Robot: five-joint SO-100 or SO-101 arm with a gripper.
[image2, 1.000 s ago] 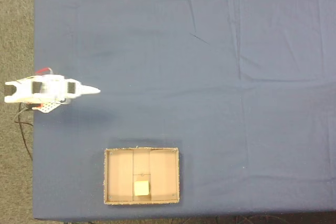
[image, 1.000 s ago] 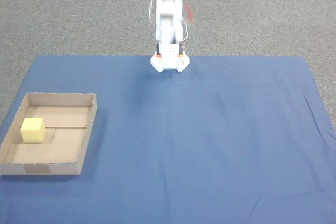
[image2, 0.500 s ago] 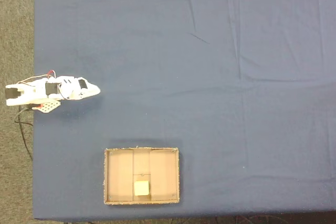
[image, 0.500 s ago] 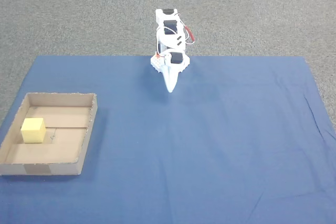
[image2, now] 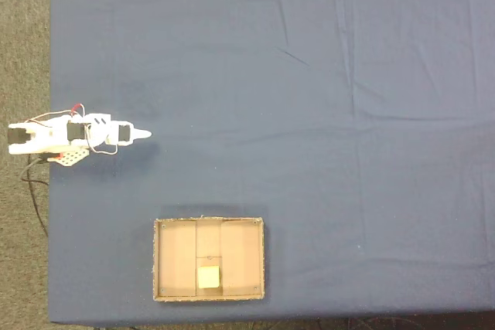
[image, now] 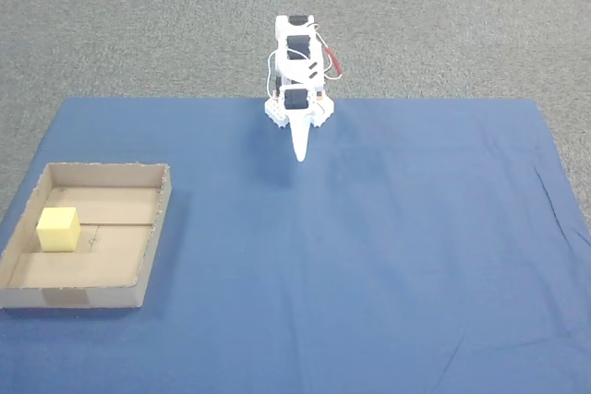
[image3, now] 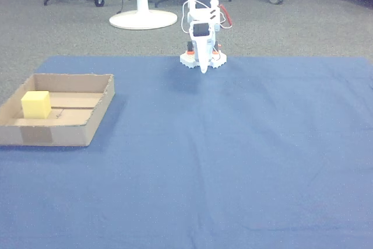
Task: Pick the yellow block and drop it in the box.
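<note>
Your gripper [image: 299,156] is pointing down and forward over the blue cloth [image: 369,256], its fingers pressed together into a single white tip and holding nothing; in a fixed view from above the same tip [image2: 144,135] is lying just inside the cloth's left edge. Behind it, your white arm [image: 297,71] is folding back over its base at the cloth's far edge, with a red wire showing at its side. The gripper is sitting well apart from the box [image: 155,228], which is resting at the near left of the cloth in that fixed view and at the left in the other view [image3: 99,115]. The yellow block [image: 57,229] is lying on the floor of the box, close to its left wall; from above it [image2: 208,277] is sitting near the lower wall. You are looking at grey carpet [image: 462,25] surrounding the cloth, and chair bases and a round white stand foot [image3: 143,18] are standing behind the arm.
</note>
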